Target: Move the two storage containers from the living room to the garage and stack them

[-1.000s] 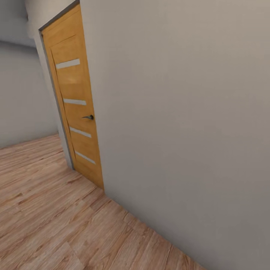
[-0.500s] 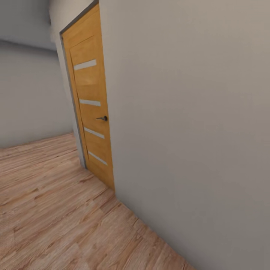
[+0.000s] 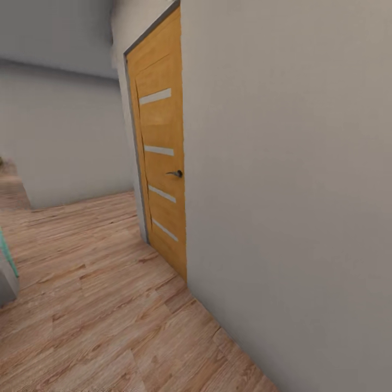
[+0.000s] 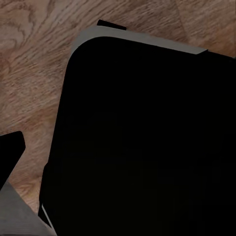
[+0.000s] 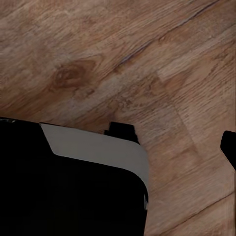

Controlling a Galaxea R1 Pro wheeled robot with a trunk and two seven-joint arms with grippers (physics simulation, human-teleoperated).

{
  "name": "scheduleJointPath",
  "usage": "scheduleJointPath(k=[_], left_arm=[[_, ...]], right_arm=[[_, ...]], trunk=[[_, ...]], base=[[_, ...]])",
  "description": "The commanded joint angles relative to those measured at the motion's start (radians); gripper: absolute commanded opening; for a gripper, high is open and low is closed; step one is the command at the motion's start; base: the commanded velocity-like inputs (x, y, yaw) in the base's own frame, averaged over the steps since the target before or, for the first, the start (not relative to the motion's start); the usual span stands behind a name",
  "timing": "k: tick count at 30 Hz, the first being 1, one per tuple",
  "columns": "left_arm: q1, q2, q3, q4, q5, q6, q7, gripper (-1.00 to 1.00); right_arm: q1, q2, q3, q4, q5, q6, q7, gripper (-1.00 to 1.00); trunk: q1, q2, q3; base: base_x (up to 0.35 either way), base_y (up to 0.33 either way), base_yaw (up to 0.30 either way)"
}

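- Robot stands on light wood plank floor [image 3: 98,305] beside a closed wooden door [image 3: 160,158]; judging by this, hauling has hardly begun.
- Whether either claw is apart or together, I cannot tell.

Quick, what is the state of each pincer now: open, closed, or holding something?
Left pincer: cannot be told; the left wrist view shows a black body over the wood floor.
Right pincer: cannot be told; its wrist view is similar.
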Motion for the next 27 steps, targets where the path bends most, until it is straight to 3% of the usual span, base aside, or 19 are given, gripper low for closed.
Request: scheduleJointPath(k=[1,27], left_arm=[[0.0,0.0,0.0,0.0,0.005,-0.002,0.001,1.0],[0.0,0.0,0.004,-0.002,0.008,-0.004,0.001,1.0]], right_arm=[[-0.001,0.0,0.008,0.003,-0.009,-0.006,-0.002,1.0],[0.017,-0.011,0.0,0.005,-0.02,0.001,-0.006,1.0]], trunk=[[0.0,-0.001,0.0],[0.0,-0.001,0.007]], base=[[0.027,0.0,0.3],[0.002,0.0,0.3]])
